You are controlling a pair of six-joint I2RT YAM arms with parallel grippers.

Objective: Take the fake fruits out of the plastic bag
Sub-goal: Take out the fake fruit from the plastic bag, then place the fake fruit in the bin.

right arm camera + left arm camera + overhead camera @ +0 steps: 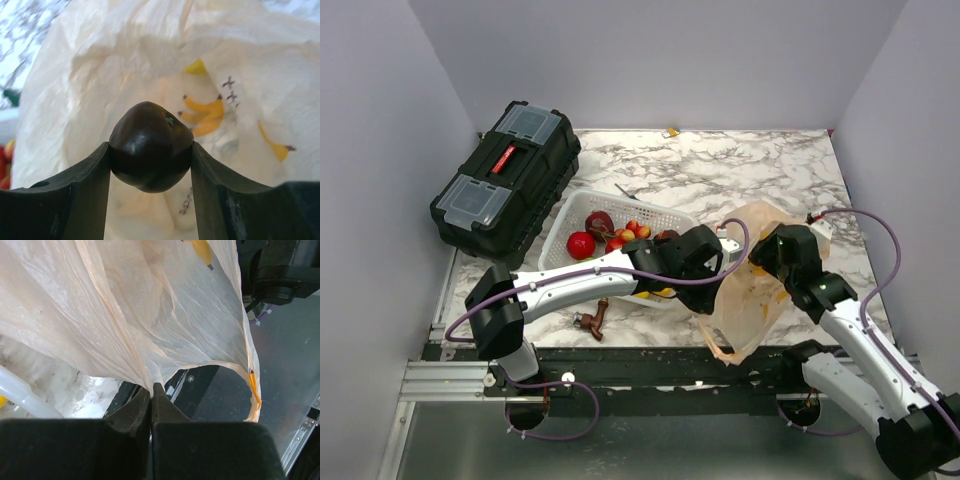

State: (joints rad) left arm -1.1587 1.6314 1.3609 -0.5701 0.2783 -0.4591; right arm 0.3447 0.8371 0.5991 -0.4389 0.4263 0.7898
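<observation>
The pale peach plastic bag [752, 295] hangs open near the table's front edge, lifted between both arms. My left gripper [151, 388] is shut on a gathered fold of the bag's rim [150, 315]; from above, the left gripper [720, 255] sits at the bag's left side. My right gripper [150, 145] reaches into the bag [125, 60] and is shut on a glossy dark purple fake fruit [150, 155] with a tiny green stem. From above, the right gripper [765, 265] is at the bag's mouth. Other fake fruits [582, 245], red and dark, lie in the white basket [563, 215].
A black toolbox [505, 180] stands at the back left beside the basket. A small brown tap-shaped object [592, 320] lies near the front edge, under the left arm. Grey walls enclose the marble table [720, 170] on three sides.
</observation>
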